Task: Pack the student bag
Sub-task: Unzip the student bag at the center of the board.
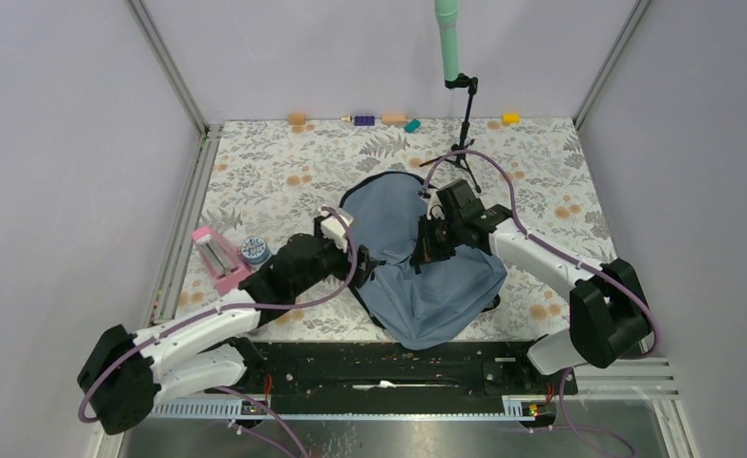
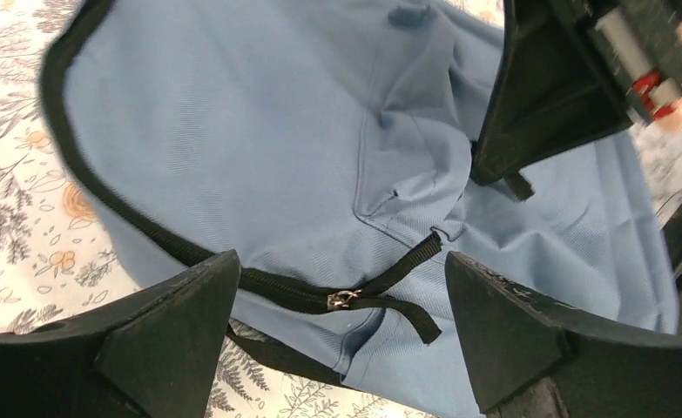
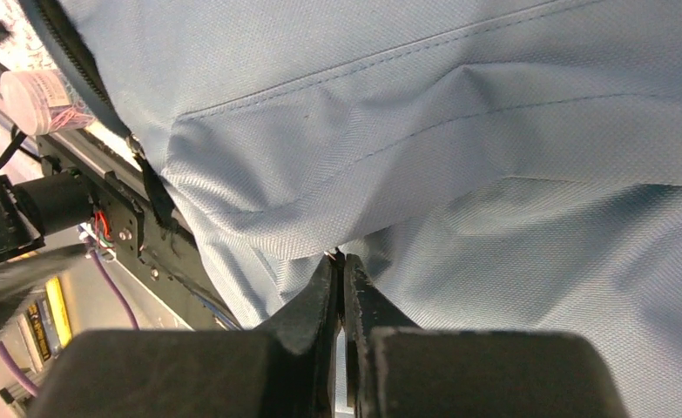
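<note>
From above, the student bag (image 1: 426, 277) is lying slumped in the middle of the table (image 1: 274, 172), and both arms are reaching over it. The left gripper (image 1: 358, 256) is sitting at the bag's left edge and the right gripper (image 1: 425, 256) is working near its middle. A pink object (image 1: 218, 260) and a small round tub (image 1: 255, 250) are waiting on the table just left of the bag, outside it. Coloured blocks (image 1: 363, 120) are lying along the far edge. Judging by this, nothing is showing as packed yet, and the job is looking early.

In the left wrist view, the left gripper (image 2: 341, 261) is hanging with its fingers (image 2: 180, 305) spread wide and nothing between them. Below it, the black zip (image 2: 145, 231) is running along the bag's edge to a small metal zip pull (image 2: 344, 299) with a black strap (image 2: 407, 261) beside it. From this angle the zip seems closed up to the pull, though I cannot be sure. The cloth is puckering up where the right gripper (image 2: 516, 170) is pulling on it.

In the right wrist view, the right gripper (image 3: 341, 266) is pressing its fingers together on a fold of the bag's cloth (image 3: 494, 174). Opening the bag and putting the loose things in are looking like the steps left.
</note>
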Motion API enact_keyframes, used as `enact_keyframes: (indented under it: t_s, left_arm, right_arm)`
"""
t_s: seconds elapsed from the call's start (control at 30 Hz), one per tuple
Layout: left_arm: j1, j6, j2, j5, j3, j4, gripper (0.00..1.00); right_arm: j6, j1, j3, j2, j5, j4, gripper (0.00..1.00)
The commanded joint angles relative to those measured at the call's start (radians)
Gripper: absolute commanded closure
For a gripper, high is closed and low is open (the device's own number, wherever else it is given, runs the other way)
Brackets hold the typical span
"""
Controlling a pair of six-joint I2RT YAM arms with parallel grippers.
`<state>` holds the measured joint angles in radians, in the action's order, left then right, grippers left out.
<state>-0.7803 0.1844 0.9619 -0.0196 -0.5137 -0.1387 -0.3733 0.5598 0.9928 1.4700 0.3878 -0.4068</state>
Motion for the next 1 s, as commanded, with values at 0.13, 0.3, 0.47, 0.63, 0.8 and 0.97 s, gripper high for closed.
enact_keyframes:
  t_s: [0.13, 0.3, 0.47, 0.63, 0.8, 0.97]
  left_arm:
    - [-0.186, -0.255, 0.214, -0.116, -0.092, -0.166, 0.01]
    - [-0.268, -0.324, 0.329, -0.374, -0.136, -0.257, 0.01]
    - [-0.289, -0.371, 0.367, -0.384, -0.150, -0.322, 0.01]
    - [-0.289, -0.385, 0.425, -0.259, -0.201, -0.260, 0.01]
    - [-0.289, -0.345, 0.455, -0.206, -0.197, -0.229, 0.08]
    - [-0.289, -0.326, 0.472, -0.222, -0.184, -0.196, 0.37]
  right_arm:
    - [0.017, -0.002, 0.010, -0.052, 0.065, -0.036, 1.00]
    - [0.014, 0.000, 0.013, -0.052, 0.075, -0.036, 1.00]
    - [0.018, -0.001, 0.011, -0.053, 0.079, -0.037, 1.00]
    - [0.018, 0.000, 0.009, -0.052, 0.080, -0.037, 1.00]
    - [0.020, 0.000, 0.007, -0.061, 0.066, -0.037, 1.00]
    - [0.028, -0.001, 0.024, -0.075, 0.037, -0.055, 1.00]
